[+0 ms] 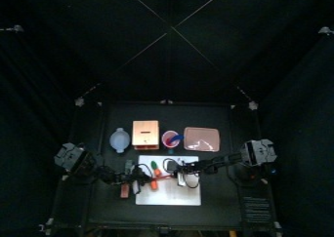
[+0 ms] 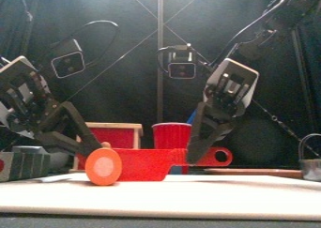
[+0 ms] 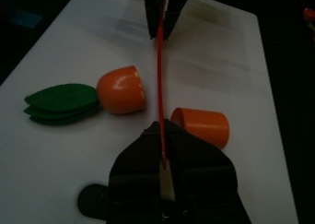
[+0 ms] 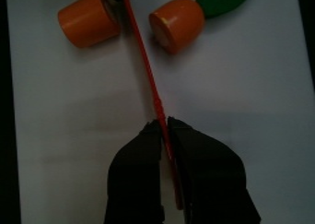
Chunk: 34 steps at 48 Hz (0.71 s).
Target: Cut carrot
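Observation:
The carrot lies in two pieces on the white board (image 1: 170, 194). One orange stub with green leaves (image 3: 123, 88) sits on one side of a thin red knife (image 3: 157, 71), and a plain orange stub (image 3: 204, 124) sits on the other side. My left gripper (image 3: 160, 134) is shut on one end of the knife. My right gripper (image 4: 163, 126) is shut on the other end, with the blade (image 4: 145, 71) running between the two stubs (image 4: 88, 17) (image 4: 179, 20). In the front view a round orange cut face (image 2: 104, 166) stands in front of the knife (image 2: 157, 161).
Behind the board stand a wooden block (image 1: 145, 132), a red cup (image 2: 171, 135), a pinkish tray (image 1: 202, 138) and a grey object (image 1: 120, 139). A metal piece (image 2: 310, 157) shows at the far right.

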Each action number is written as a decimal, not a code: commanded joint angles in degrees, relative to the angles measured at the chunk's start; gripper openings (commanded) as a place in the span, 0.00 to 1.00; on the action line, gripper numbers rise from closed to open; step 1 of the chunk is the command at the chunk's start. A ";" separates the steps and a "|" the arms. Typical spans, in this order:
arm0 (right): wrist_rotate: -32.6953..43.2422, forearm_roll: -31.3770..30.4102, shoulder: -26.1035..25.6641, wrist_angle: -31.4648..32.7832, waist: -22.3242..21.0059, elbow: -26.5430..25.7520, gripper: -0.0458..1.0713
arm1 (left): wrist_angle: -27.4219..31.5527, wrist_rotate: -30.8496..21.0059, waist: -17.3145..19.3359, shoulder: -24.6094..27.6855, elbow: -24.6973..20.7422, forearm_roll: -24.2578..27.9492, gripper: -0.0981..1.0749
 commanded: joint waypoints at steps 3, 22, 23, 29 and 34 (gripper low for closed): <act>0.26 0.44 -1.49 -0.35 -0.09 -0.44 0.32 | 1.14 -0.18 -0.35 -0.35 -2.37 0.09 0.37; 0.18 -0.26 -5.62 0.70 -0.18 0.53 0.32 | 1.58 0.62 0.44 -3.08 -2.55 0.97 0.37; 0.26 -0.44 -5.98 0.79 -0.18 0.44 0.32 | 1.58 0.62 0.62 -3.43 -2.46 1.14 0.37; 0.18 -0.70 -7.47 0.88 -0.26 0.44 0.32 | 1.58 0.70 2.29 -6.33 -1.93 3.25 0.37; 0.18 -1.49 -8.53 0.97 -0.26 0.44 0.32 | 1.58 0.62 3.60 -8.35 -1.76 6.15 0.37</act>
